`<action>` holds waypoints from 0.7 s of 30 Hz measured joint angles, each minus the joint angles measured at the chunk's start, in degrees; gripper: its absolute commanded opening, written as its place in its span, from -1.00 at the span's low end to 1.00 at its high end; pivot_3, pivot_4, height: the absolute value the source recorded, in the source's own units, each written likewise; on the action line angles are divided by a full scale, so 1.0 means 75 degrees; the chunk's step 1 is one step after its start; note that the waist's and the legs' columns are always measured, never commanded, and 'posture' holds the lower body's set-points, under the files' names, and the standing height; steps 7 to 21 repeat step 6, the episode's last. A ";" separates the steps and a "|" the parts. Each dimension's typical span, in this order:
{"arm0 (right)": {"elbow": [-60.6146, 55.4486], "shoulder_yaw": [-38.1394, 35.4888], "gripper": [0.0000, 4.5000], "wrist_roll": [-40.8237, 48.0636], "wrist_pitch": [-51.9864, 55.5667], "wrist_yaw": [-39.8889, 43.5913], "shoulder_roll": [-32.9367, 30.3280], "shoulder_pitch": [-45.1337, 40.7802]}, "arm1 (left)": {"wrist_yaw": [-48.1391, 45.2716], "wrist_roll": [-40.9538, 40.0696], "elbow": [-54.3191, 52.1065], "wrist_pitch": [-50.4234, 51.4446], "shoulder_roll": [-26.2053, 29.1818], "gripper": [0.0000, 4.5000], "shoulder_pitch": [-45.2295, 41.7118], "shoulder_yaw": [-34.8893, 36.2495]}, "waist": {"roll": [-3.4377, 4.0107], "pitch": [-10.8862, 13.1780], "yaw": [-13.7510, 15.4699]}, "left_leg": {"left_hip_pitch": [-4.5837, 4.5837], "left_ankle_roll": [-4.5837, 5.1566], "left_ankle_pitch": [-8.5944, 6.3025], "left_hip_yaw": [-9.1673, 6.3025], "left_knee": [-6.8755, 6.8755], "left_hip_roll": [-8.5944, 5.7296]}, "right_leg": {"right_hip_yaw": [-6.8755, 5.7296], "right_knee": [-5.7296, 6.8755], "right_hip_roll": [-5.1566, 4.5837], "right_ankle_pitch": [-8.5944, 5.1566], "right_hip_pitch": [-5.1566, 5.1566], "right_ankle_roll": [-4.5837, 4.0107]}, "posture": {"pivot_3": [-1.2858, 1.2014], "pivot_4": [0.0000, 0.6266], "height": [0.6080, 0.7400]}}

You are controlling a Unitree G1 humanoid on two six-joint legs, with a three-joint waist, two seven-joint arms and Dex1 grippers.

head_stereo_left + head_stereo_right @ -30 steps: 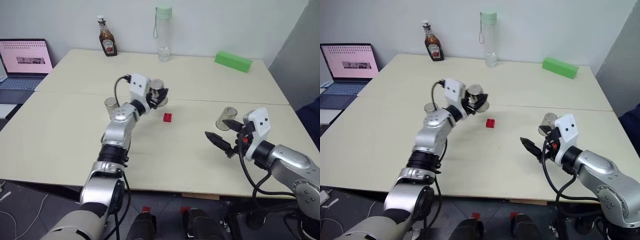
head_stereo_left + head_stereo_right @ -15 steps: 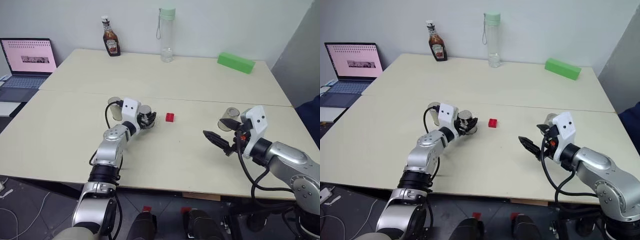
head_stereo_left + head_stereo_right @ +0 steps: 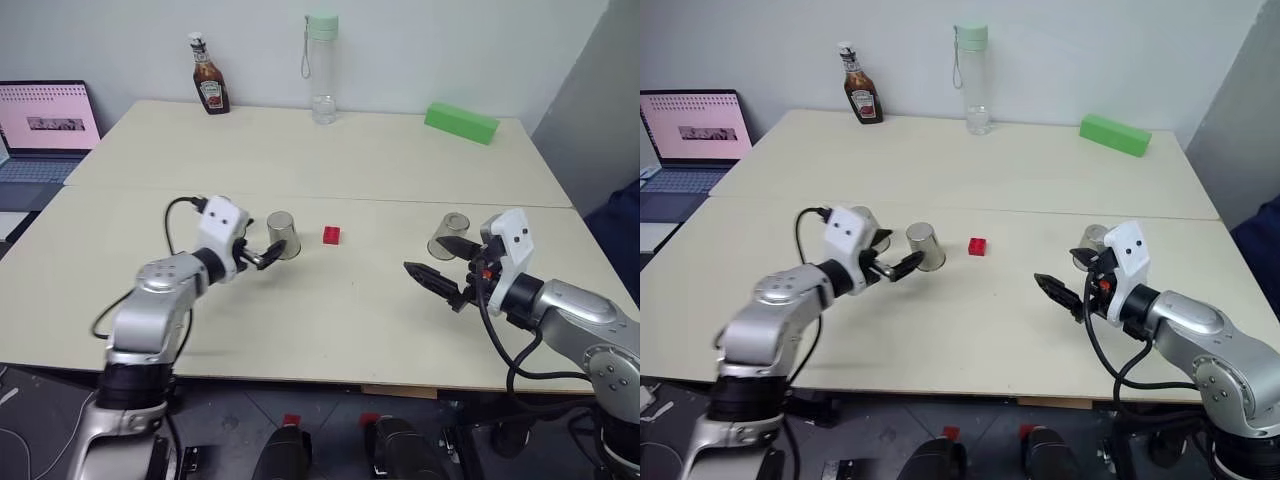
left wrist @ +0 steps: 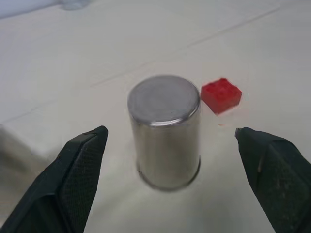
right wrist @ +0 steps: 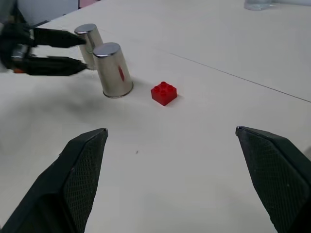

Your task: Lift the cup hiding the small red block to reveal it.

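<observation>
Item 1, cup (image 3: 284,235): metallic, tapered, standing mouth-down and upright on the surface (image 3: 350,300), long axis vertical. It sits directly ahead of my left gripper (image 3: 262,256), between the two fingertips but touching neither; the jaws stand wide with nothing in them.

Item 2, small red block (image 3: 331,235): uncovered, lying on the surface just beside the cup, on the side toward my right arm.

Item 3, right gripper (image 3: 432,270): jaws wide and empty, well apart from the block; a second cup (image 3: 448,235) stands just behind it.

Item 4, third cup (image 3: 876,236): close behind my left wrist.

Judgement: the reveal looks done; my left arm is the nearer one to cup and block.

Room: open surface between the two arms; front edge near both wrists; ketchup bottle (image 3: 207,87), water bottle (image 3: 321,68), green block (image 3: 461,122) far back.
</observation>
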 measured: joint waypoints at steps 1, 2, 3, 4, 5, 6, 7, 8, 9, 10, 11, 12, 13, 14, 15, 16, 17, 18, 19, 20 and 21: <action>0.0052 -0.0031 1.00 0.0063 0.0024 0.0036 -0.0070 0.0007 | -0.0289 -0.0309 -0.0393 0.0372 0.0363 0.98 0.0230 0.0219 | 0.0002 0.0001 -0.0005 | 0.0005 0.0000 0.0000 0.0007 -0.0004 -0.0004 | -0.0005 0.0005 -0.0001 -0.0003 0.0000 -0.0005 | 0.03 -0.52 1.00; 0.0100 -0.0057 1.00 0.0094 0.0044 0.0084 -0.0103 0.0002 | -0.0509 -0.0647 -0.0703 0.0698 0.0576 0.98 0.0370 0.0474 | 0.0004 0.0002 -0.0002 | 0.0005 0.0000 0.0000 0.0006 -0.0005 -0.0006 | -0.0007 0.0002 -0.0007 -0.0003 -0.0001 -0.0004 | 0.03 -0.52 1.00; 0.0143 -0.0049 1.00 0.0170 0.0055 0.0181 -0.0189 -0.0010 | -0.0792 -0.1224 -0.1162 0.1116 0.0742 0.98 0.0479 0.0833 | 0.0004 0.0002 0.0002 | 0.0005 0.0000 0.0000 0.0005 -0.0004 -0.0007 | -0.0008 0.0001 -0.0009 -0.0004 0.0001 -0.0004 | 0.03 -0.52 1.00; 0.0154 -0.0050 1.00 0.0191 0.0055 0.0221 -0.0230 -0.0016 | -0.0865 -0.1368 -0.1291 0.1200 0.0793 0.98 0.0515 0.0894 | 0.0004 0.0002 0.0028 | 0.0005 0.0000 0.0000 -0.0004 -0.0002 -0.0011 | -0.0009 -0.0003 -0.0009 -0.0004 0.0006 -0.0004 | 0.03 -0.52 1.00; 0.0173 -0.0043 1.00 0.0204 0.0056 0.0283 -0.0262 -0.0039 | -0.0944 -0.1477 -0.1389 0.1284 0.0844 0.98 0.0562 0.0934 | 0.0004 0.0002 0.0043 | 0.0007 0.0000 0.0000 -0.0006 -0.0001 -0.0016 | -0.0009 -0.0001 -0.0011 -0.0005 0.0008 -0.0005 | 0.03 -0.52 1.00; 0.0177 -0.0040 1.00 0.0214 0.0056 0.0320 -0.0293 -0.0047 | -0.0982 -0.1552 -0.1425 0.1344 0.0923 0.98 0.0621 0.0947 | 0.0004 0.0002 0.0045 | 0.0006 0.0000 0.0000 -0.0006 0.0000 -0.0016 | -0.0009 -0.0002 -0.0010 -0.0008 0.0008 -0.0009 | 0.03 -0.52 1.00; 0.0177 -0.0040 1.00 0.0214 0.0056 0.0320 -0.0293 -0.0047 | -0.0982 -0.1552 -0.1425 0.1344 0.0923 0.98 0.0621 0.0947 | 0.0004 0.0002 0.0045 | 0.0006 0.0000 0.0000 -0.0006 0.0000 -0.0016 | -0.0009 -0.0002 -0.0010 -0.0008 0.0008 -0.0009 | 0.03 -0.52 1.00; 0.0177 -0.0040 1.00 0.0214 0.0056 0.0320 -0.0293 -0.0047 | -0.0982 -0.1552 -0.1425 0.1344 0.0923 0.98 0.0621 0.0947 | 0.0004 0.0002 0.0045 | 0.0006 0.0000 0.0000 -0.0006 0.0000 -0.0016 | -0.0009 -0.0002 -0.0010 -0.0008 0.0008 -0.0009 | 0.03 -0.52 1.00; 0.0177 -0.0040 1.00 0.0214 0.0056 0.0320 -0.0293 -0.0047 | -0.0982 -0.1552 -0.1425 0.1344 0.0923 0.98 0.0621 0.0947 | 0.0004 0.0002 0.0045 | 0.0006 0.0000 0.0000 -0.0006 0.0000 -0.0016 | -0.0009 -0.0002 -0.0010 -0.0008 0.0008 -0.0009 | 0.03 -0.52 1.00; 0.0177 -0.0040 1.00 0.0214 0.0056 0.0320 -0.0293 -0.0047 | -0.0982 -0.1552 -0.1425 0.1344 0.0923 0.98 0.0621 0.0947 | 0.0004 0.0002 0.0045 | 0.0006 0.0000 0.0000 -0.0006 0.0000 -0.0016 | -0.0009 -0.0002 -0.0010 -0.0008 0.0008 -0.0009 | 0.03 -0.52 1.00; 0.0177 -0.0040 1.00 0.0214 0.0056 0.0320 -0.0293 -0.0047 | -0.0982 -0.1552 -0.1425 0.1344 0.0923 0.98 0.0621 0.0947 | 0.0004 0.0002 0.0045 | 0.0006 0.0000 0.0000 -0.0006 0.0000 -0.0016 | -0.0009 -0.0002 -0.0010 -0.0008 0.0008 -0.0009 | 0.03 -0.52 1.00; 0.0177 -0.0040 1.00 0.0214 0.0056 0.0320 -0.0293 -0.0047 | -0.0982 -0.1552 -0.1425 0.1344 0.0923 0.98 0.0621 0.0947 | 0.0004 0.0002 0.0045 | 0.0006 0.0000 0.0000 -0.0006 0.0000 -0.0016 | -0.0009 -0.0002 -0.0010 -0.0008 0.0008 -0.0009 | 0.03 -0.52 1.00; 0.0177 -0.0040 1.00 0.0214 0.0056 0.0320 -0.0293 -0.0047 | -0.0982 -0.1552 -0.1425 0.1344 0.0923 0.98 0.0621 0.0947 | 0.0004 0.0002 0.0045 | 0.0006 0.0000 0.0000 -0.0006 0.0000 -0.0016 | -0.0009 -0.0002 -0.0010 -0.0008 0.0008 -0.0009 | 0.03 -0.52 1.00; 0.0177 -0.0040 1.00 0.0214 0.0056 0.0320 -0.0293 -0.0047 | -0.0982 -0.1552 -0.1425 0.1344 0.0923 0.98 0.0621 0.0947 | 0.0004 0.0002 0.0045 | 0.0006 0.0000 0.0000 -0.0006 0.0000 -0.0016 | -0.0009 -0.0002 -0.0010 -0.0008 0.0008 -0.0009 | 0.03 -0.52 1.00; 0.0177 -0.0040 1.00 0.0214 0.0056 0.0320 -0.0293 -0.0047 | -0.0982 -0.1552 -0.1425 0.1344 0.0923 0.98 0.0621 0.0947 | 0.0004 0.0002 0.0045 | 0.0006 0.0000 0.0000 -0.0006 0.0000 -0.0016 | -0.0009 -0.0002 -0.0010 -0.0008 0.0008 -0.0009 | 0.03 -0.52 1.00; 0.0177 -0.0040 1.00 0.0214 0.0056 0.0320 -0.0293 -0.0047 | -0.0982 -0.1552 -0.1425 0.1344 0.0923 0.98 0.0621 0.0947 | 0.0004 0.0002 0.0045 | 0.0006 0.0000 0.0000 -0.0006 0.0000 -0.0016 | -0.0009 -0.0002 -0.0010 -0.0008 0.0008 -0.0009 | 0.03 -0.52 1.00; 0.0177 -0.0040 1.00 0.0214 0.0056 0.0320 -0.0293 -0.0047 | -0.0982 -0.1552 -0.1425 0.1344 0.0923 0.98 0.0621 0.0947 | 0.0004 0.0002 0.0045 | 0.0006 0.0000 0.0000 -0.0006 0.0000 -0.0016 | -0.0009 -0.0002 -0.0010 -0.0008 0.0008 -0.0009 | 0.03 -0.52 1.00; 0.0177 -0.0040 1.00 0.0214 0.0056 0.0320 -0.0293 -0.0047 | -0.0982 -0.1552 -0.1425 0.1344 0.0923 0.98 0.0621 0.0947 | 0.0004 0.0002 0.0045 | 0.0006 0.0000 0.0000 -0.0006 0.0000 -0.0016 | -0.0009 -0.0002 -0.0010 -0.0008 0.0008 -0.0009 | 0.03 -0.52 1.00; 0.0177 -0.0040 1.00 0.0214 0.0056 0.0320 -0.0293 -0.0047 | -0.0982 -0.1552 -0.1425 0.1344 0.0923 0.98 0.0621 0.0947 | 0.0004 0.0002 0.0045 | 0.0006 0.0000 0.0000 -0.0006 0.0000 -0.0016 | -0.0009 -0.0002 -0.0010 -0.0008 0.0008 -0.0009 | 0.03 -0.52 1.00; 0.0177 -0.0040 1.00 0.0214 0.0056 0.0320 -0.0293 -0.0047 | -0.0982 -0.1552 -0.1425 0.1344 0.0923 0.98 0.0621 0.0947 | 0.0004 0.0002 0.0045 | 0.0006 0.0000 0.0000 -0.0006 0.0000 -0.0016 | -0.0009 -0.0002 -0.0010 -0.0008 0.0008 -0.0009 | 0.03 -0.52 1.00; 0.0177 -0.0040 1.00 0.0214 0.0056 0.0320 -0.0293 -0.0047 | -0.0982 -0.1552 -0.1425 0.1344 0.0923 0.98 0.0621 0.0947 | 0.0004 0.0002 0.0045 | 0.0006 0.0000 0.0000 -0.0006 0.0000 -0.0016 | -0.0009 -0.0002 -0.0010 -0.0008 0.0008 -0.0009 | 0.03 -0.52 1.00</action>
